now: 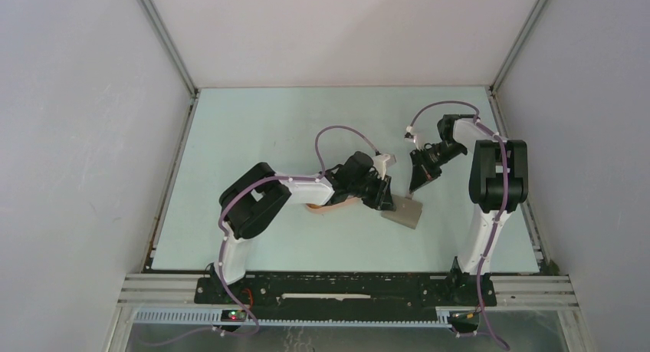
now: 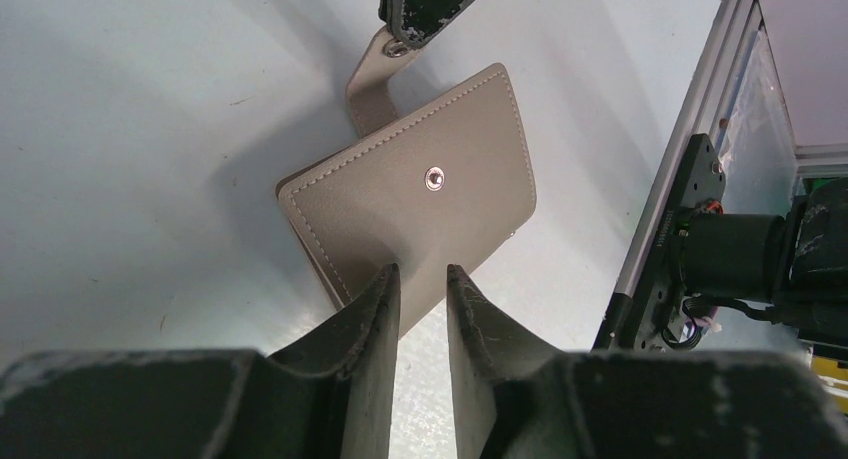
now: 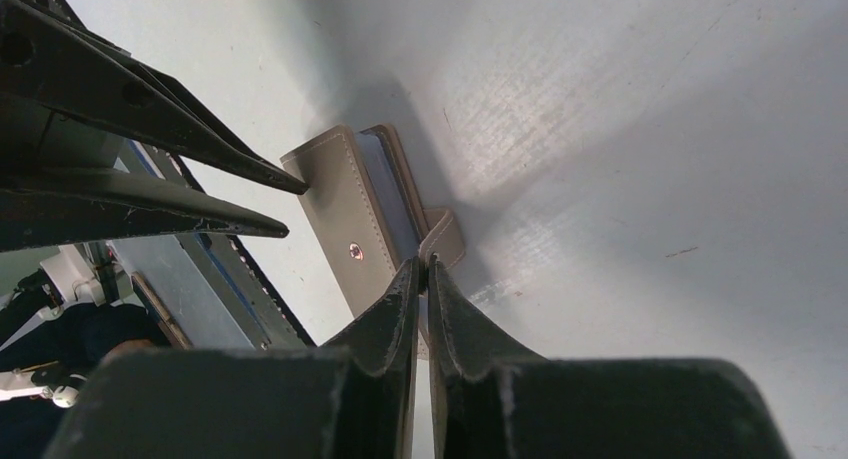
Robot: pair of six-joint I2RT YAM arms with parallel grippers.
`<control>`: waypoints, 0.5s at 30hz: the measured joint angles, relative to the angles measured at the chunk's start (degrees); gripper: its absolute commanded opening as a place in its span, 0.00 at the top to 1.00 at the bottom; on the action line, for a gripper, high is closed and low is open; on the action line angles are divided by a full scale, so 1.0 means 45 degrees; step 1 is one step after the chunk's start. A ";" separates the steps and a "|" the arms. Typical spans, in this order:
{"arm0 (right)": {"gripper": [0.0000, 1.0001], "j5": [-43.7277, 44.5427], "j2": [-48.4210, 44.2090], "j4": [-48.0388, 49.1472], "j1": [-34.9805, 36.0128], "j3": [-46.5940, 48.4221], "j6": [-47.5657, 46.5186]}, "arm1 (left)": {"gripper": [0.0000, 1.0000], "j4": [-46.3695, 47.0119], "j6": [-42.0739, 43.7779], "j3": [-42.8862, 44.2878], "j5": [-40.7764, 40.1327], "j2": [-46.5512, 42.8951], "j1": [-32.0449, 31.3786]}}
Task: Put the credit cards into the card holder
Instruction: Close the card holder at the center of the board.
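The card holder (image 1: 405, 212) is a grey-beige wallet with a snap stud, lying folded on the table right of centre. It also shows in the left wrist view (image 2: 420, 199) and the right wrist view (image 3: 345, 204). My right gripper (image 3: 424, 264) is shut on the wallet's small tab (image 2: 372, 84) and holds it up from the far side (image 1: 415, 189). My left gripper (image 2: 422, 274) is open by a narrow gap and empty, its tips just over the wallet's near corner (image 1: 389, 202). A blue-grey inner edge (image 3: 385, 174) shows in the fold. No credit cards are in view.
A peach-orange tray (image 1: 326, 207) lies mostly hidden under my left forearm, left of the wallet. The metal frame rail (image 2: 675, 189) and the right arm's base (image 1: 434, 292) stand on the wallet's near side. White walls enclose the table.
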 measured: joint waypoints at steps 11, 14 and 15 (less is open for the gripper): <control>0.87 0.0005 -0.0005 -0.0087 -0.0005 0.0000 -0.0165 | 0.73 0.0000 0.0000 0.0000 0.0053 0.0034 0.0029; 0.86 0.0029 -0.0005 -0.0092 -0.0024 0.0000 -0.0189 | 0.73 0.0000 -0.0005 0.0005 0.0087 0.0049 0.0029; 0.86 0.0044 -0.0005 -0.0087 -0.0024 0.0000 -0.0189 | 0.73 0.0000 -0.0005 0.0010 0.0097 0.0049 0.0029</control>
